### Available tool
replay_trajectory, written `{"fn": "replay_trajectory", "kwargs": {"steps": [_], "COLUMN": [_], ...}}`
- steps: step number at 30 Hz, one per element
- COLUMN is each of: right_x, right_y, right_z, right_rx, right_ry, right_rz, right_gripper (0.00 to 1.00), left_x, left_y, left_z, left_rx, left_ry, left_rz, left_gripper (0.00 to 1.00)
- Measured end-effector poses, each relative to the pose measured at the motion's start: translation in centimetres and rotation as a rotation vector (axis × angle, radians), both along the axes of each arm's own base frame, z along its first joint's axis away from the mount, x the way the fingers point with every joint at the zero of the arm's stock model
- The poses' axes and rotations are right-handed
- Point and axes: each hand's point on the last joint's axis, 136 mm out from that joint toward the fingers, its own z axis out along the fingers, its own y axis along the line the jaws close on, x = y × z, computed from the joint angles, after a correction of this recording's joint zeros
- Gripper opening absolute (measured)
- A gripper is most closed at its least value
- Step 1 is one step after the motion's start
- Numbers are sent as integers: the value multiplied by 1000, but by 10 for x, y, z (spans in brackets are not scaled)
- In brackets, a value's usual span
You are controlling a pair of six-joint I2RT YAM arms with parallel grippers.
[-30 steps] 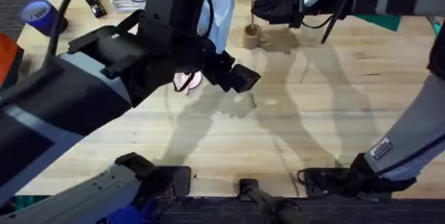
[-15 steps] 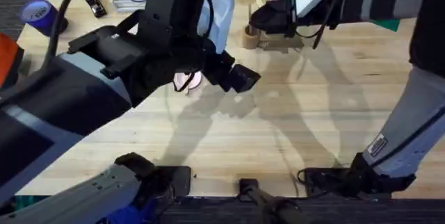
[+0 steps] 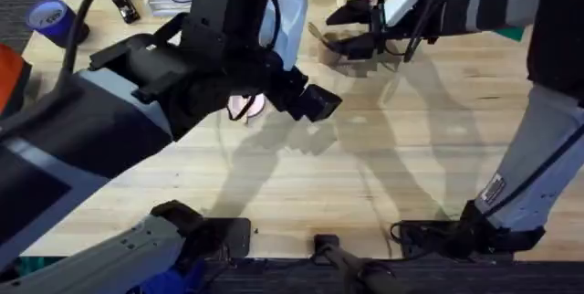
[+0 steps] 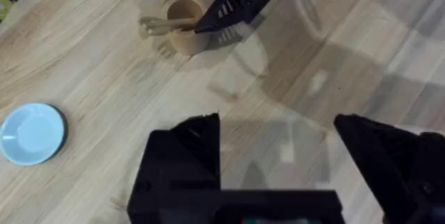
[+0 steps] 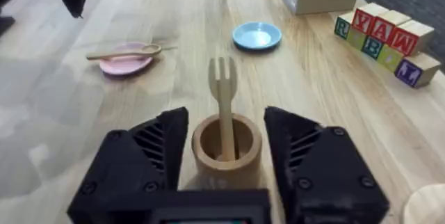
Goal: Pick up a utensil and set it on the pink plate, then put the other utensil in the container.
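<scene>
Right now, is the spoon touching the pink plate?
Touching. The right wrist view shows the spoon lying across the pink plate, bowl end on its rim.

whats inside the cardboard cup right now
The wooden fork stands in the container, prongs up and handle down, leaning on the rim. The cup wall hides the handle's lower end. The right tool is open, one finger on each side of the cup.

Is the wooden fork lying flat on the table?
No. The fork stands upright inside the cardboard cup, prongs up, between the open fingers of the right gripper.
</scene>
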Motion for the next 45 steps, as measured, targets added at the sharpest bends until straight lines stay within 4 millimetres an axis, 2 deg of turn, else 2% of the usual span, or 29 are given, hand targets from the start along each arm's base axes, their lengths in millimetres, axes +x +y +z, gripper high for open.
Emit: {"fn": "replay_trajectory", "kwargs": {"steps": [4, 8, 16, 20, 28, 33, 34, 37, 40, 45], "right_x": [2, 7, 16, 18, 16, -1, -19, -40, -64, -105], "right_y": [0, 0, 1, 1, 3, 0, -8, -19, -33, -55], "right_z": [2, 7, 21, 34, 90, 110, 112, 115, 123, 146], "right_rx": [8, 24, 64, 66, 39, -16, -89, -186, -288, -416], "right_ry": [39, 107, 351, 401, 410, 504, 570, 594, 582, 517], "right_rz": [-10, -29, -77, -104, -202, -278, -341, -412, -480, -563], "right_gripper": [762, 977, 995, 996, 996, 996, 996, 995, 995, 995], "left_x": [0, 0, 0, 0, 1, 3, 4, 1, -2, -9], "left_y": [0, 0, 0, 0, 0, -2, -2, 2, 14, 45], "left_z": [0, 0, 0, 0, 1, 4, 4, 6, 13, 28], "left_rx": [0, 0, 0, 0, -2, -10, -13, -16, -22, -18], "left_ry": [0, 0, 0, 0, -4, -18, -21, -5, 16, 53], "left_rz": [0, 0, 0, 0, 0, 0, 1, 18, 61, 154], "left_gripper": [993, 993, 993, 993, 992, 993, 993, 992, 993, 993]}}
